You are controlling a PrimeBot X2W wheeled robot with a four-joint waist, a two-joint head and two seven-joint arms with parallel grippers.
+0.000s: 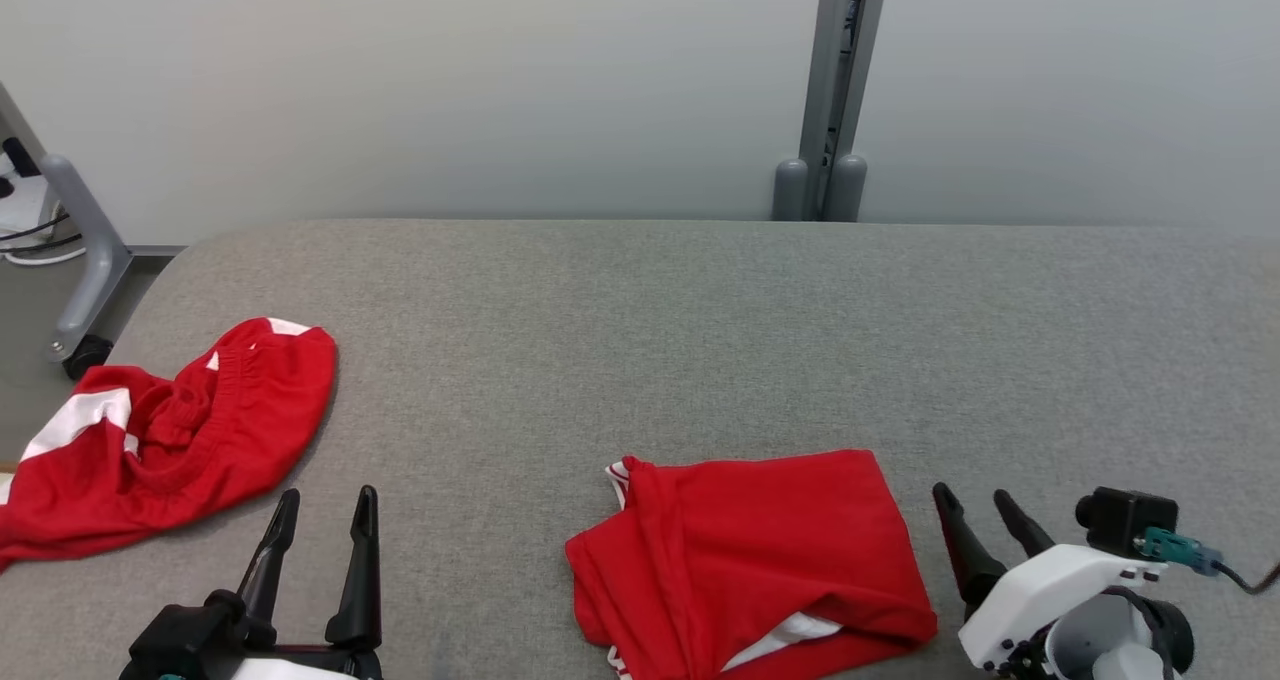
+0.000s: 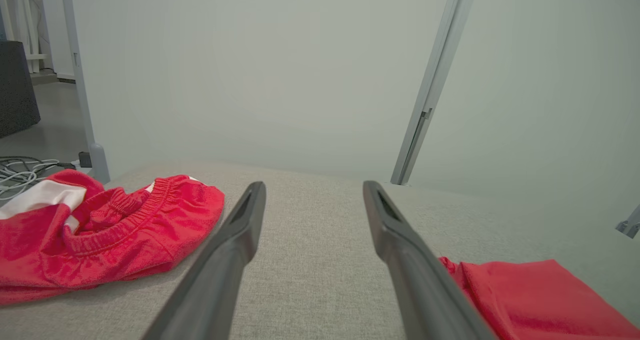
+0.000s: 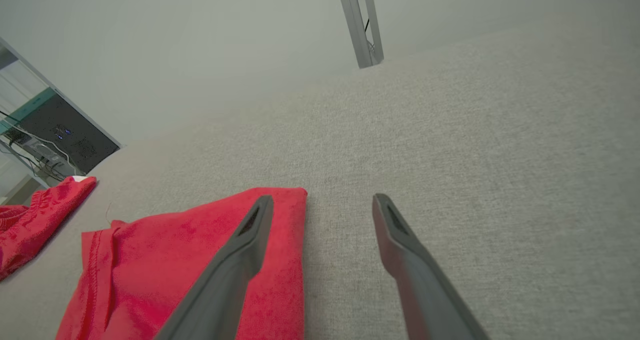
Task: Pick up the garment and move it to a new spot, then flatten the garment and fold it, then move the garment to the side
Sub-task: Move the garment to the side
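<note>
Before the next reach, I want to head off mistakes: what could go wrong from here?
1. The crumpled garment lies at the left edge of the table; a careless pull could drag it off.
2. The open right gripper stands close to the folded garment; its fingers might catch and undo the fold.
3. Both garments are red, so the open left gripper could go for the wrong one.

Table: grey fabric-covered tabletop
Behind it: grey metal post against pale wall
Left floor: grey tubular leg on black caster
</note>
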